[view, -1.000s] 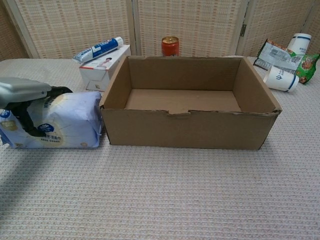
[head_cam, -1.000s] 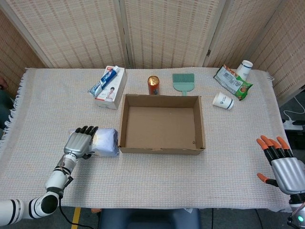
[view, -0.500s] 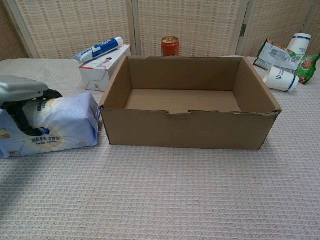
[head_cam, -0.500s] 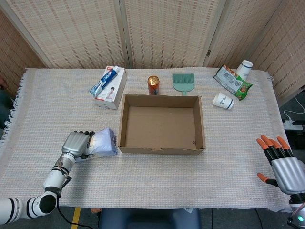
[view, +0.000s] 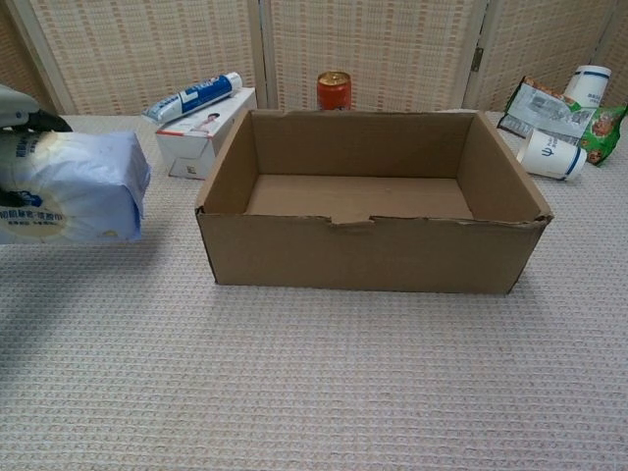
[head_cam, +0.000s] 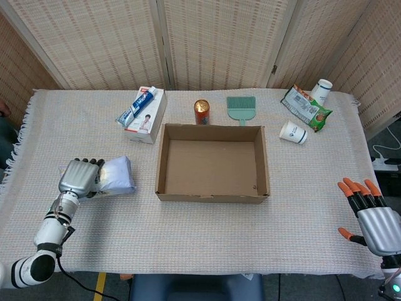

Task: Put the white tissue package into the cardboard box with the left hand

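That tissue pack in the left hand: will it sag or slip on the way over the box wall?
The white tissue package looks soft and plastic-wrapped, so it probably squashes rather than droops. The left hand grips it around the middle, though the glossy film might slide. It seems light, likely fine to clear the cardboard box.

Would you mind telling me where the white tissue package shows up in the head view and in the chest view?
Head view: the white tissue package is at left of centre, held by the left hand, left of the cardboard box.
Chest view: the package is at the left edge, upper half, lifted off the cloth.
Shared landmark: the red can behind the box.
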You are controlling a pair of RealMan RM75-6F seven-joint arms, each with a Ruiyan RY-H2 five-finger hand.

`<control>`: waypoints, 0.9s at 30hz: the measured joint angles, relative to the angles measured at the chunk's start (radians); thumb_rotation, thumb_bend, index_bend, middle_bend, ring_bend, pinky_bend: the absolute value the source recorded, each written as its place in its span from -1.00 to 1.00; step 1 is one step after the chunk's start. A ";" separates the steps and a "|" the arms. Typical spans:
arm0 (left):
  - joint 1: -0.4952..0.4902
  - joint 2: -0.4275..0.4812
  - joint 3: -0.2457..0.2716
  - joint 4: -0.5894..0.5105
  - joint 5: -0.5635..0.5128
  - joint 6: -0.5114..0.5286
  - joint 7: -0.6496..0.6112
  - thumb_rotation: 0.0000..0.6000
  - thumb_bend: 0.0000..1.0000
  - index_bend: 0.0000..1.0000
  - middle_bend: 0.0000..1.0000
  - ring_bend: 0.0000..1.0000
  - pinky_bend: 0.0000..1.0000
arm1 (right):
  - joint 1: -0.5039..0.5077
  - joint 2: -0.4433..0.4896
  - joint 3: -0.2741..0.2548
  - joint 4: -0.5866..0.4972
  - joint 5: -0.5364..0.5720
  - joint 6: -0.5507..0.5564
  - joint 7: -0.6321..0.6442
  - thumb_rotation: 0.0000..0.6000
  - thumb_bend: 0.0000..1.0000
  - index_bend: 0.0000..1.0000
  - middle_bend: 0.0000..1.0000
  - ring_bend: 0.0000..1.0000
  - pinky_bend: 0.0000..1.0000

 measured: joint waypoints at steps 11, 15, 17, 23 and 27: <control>-0.043 0.061 -0.051 -0.075 0.080 0.116 0.045 1.00 -0.46 -0.17 0.11 -0.11 0.08 | -0.004 0.009 0.000 -0.006 -0.007 0.013 0.011 1.00 -1.00 -0.88 -0.94 -1.00 -1.00; -0.058 0.045 -0.083 -0.069 0.150 0.182 0.062 1.00 -0.46 -0.14 0.15 -0.08 0.10 | -0.005 0.013 0.003 -0.006 -0.005 0.016 0.020 1.00 -1.00 -0.88 -0.94 -1.00 -1.00; -0.070 0.038 -0.103 -0.071 0.166 0.195 0.074 1.00 -0.46 -0.14 0.15 -0.08 0.11 | -0.005 0.014 0.003 -0.006 -0.004 0.015 0.022 1.00 -1.00 -0.88 -0.94 -1.00 -1.00; -0.116 0.013 -0.158 -0.125 0.135 0.185 0.083 1.00 -0.46 -0.13 0.15 -0.07 0.11 | -0.003 0.013 0.004 -0.006 -0.004 0.012 0.022 1.00 -1.00 -0.88 -0.94 -1.00 -1.00; -0.155 -0.043 -0.181 -0.145 0.128 0.190 0.102 1.00 -0.46 -0.11 0.17 -0.06 0.13 | -0.005 0.015 0.003 -0.008 -0.007 0.017 0.022 1.00 -1.00 -0.88 -0.94 -1.00 -1.00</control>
